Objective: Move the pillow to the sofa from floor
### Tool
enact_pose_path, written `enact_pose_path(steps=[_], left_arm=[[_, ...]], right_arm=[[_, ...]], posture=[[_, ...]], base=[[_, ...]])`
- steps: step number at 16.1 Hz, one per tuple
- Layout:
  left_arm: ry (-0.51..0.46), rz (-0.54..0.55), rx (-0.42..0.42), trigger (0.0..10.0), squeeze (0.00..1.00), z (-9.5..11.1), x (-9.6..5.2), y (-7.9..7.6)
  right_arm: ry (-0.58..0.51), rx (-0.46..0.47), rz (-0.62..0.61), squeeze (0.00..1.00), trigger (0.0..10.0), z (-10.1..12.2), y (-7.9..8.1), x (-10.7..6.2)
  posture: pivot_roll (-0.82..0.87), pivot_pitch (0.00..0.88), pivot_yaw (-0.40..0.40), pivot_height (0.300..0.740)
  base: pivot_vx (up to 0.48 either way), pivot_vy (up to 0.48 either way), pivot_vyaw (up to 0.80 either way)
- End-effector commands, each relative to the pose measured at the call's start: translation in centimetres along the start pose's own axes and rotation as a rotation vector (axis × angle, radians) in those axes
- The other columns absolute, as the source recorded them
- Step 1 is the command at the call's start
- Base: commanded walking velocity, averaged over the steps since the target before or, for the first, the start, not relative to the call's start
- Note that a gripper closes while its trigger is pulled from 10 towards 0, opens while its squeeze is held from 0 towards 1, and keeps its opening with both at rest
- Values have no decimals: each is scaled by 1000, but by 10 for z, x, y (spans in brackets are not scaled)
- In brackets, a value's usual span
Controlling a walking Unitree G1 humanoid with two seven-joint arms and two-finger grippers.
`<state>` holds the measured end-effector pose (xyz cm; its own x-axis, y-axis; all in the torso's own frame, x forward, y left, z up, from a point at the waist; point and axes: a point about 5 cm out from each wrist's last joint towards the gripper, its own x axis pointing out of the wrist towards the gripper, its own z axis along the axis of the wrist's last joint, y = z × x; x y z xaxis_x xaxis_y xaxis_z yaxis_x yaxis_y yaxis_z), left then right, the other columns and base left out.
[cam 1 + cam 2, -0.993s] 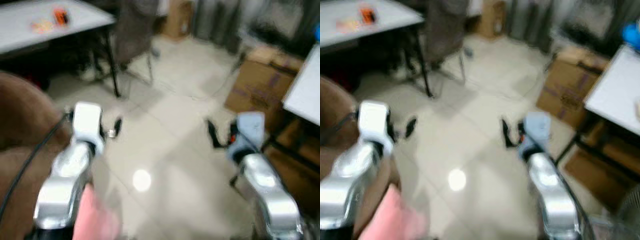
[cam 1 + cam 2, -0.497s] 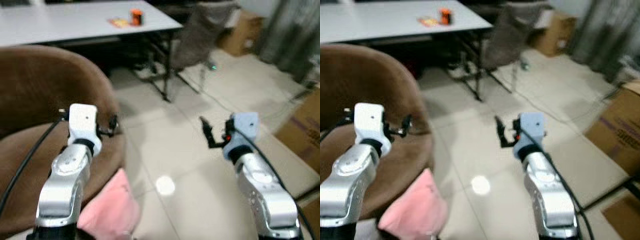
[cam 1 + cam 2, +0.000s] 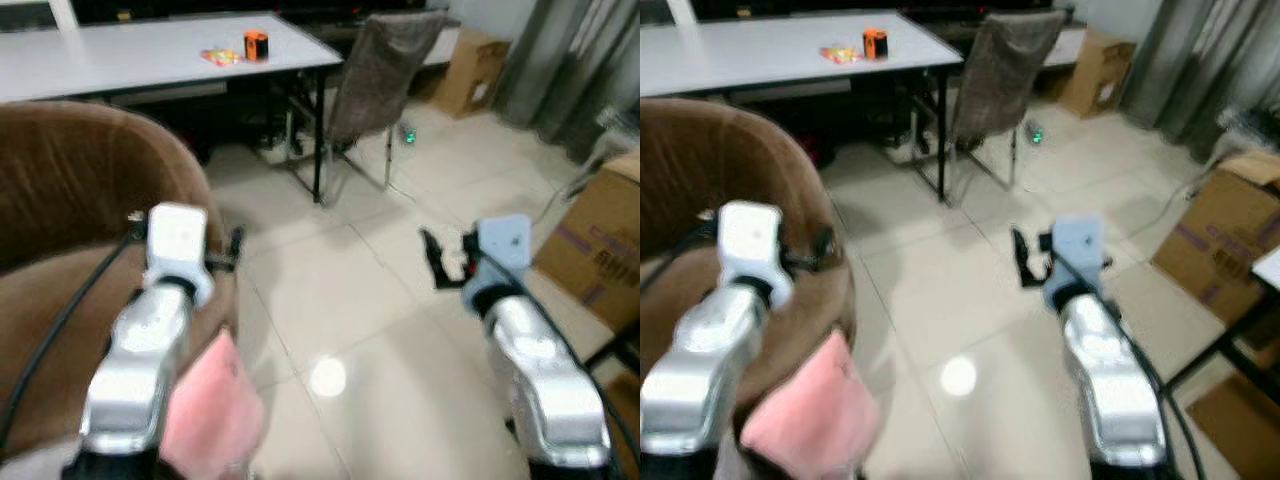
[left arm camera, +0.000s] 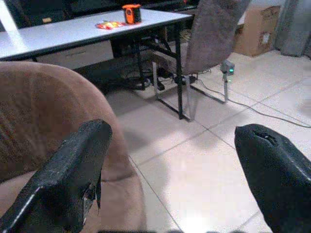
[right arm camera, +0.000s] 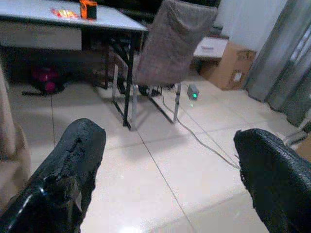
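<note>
- My left gripper (image 4: 170,170) is raised in front of me, over the edge of a brown sofa (image 3: 70,200); its two black fingers (image 4: 73,170) are spread wide apart with nothing between them.
- My right gripper (image 5: 165,179) is raised above the pale tiled floor (image 3: 340,290), well to the right of the sofa; its fingers (image 5: 68,165) also stand wide apart and empty.
- The pink pillow (image 3: 210,410) lies low at the front of the sofa, just beside my left arm (whether it rests on the seat edge or on the floor I cannot tell, since my forearm covers part of it).
- The sofa has a rounded brown back that curves round my left side.
- Beyond the sofa stands a white table (image 3: 150,55) with black legs; on it sit an orange cup (image 3: 256,44) and a small yellow and red packet (image 3: 218,56) just beside it.
- A chair (image 3: 375,75) draped in grey-brown fabric stands at the table's right end.
- Cardboard boxes stand further off: one (image 3: 475,70) behind the chair near grey curtains (image 3: 570,70), another (image 3: 595,240) on my right.
- A bright spot of reflected light (image 3: 328,377) lies on the tiles between my arms.
</note>
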<state>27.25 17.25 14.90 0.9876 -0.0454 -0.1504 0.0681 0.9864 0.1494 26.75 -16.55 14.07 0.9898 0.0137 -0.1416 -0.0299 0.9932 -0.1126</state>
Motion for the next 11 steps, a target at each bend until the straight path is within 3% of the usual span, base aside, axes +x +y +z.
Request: enact_pose_path(steps=[1,5,7,11], left_arm=[[-8,15,21,10000,0,3,1,3],[-39,24,20,10000,0,3,1,3],[-42,-18,76,10000,0,3,0,2],[-40,-22,63,10000,0,0,-3,1]], right_arm=[[-8,13,21,1000,10000,4,3,1],[-44,16,70,1000,10000,7,11,1],[-50,-9,81,1000,10000,10,14,1],[-38,14,78,1000,10000,6,16,-2]], posture=[[-153,0,-46,740],[-145,0,-43,740],[-146,0,-40,740],[-135,0,-39,740]], base=[[0,-480,800],[0,0,800],[0,0,800],[0,0,800]])
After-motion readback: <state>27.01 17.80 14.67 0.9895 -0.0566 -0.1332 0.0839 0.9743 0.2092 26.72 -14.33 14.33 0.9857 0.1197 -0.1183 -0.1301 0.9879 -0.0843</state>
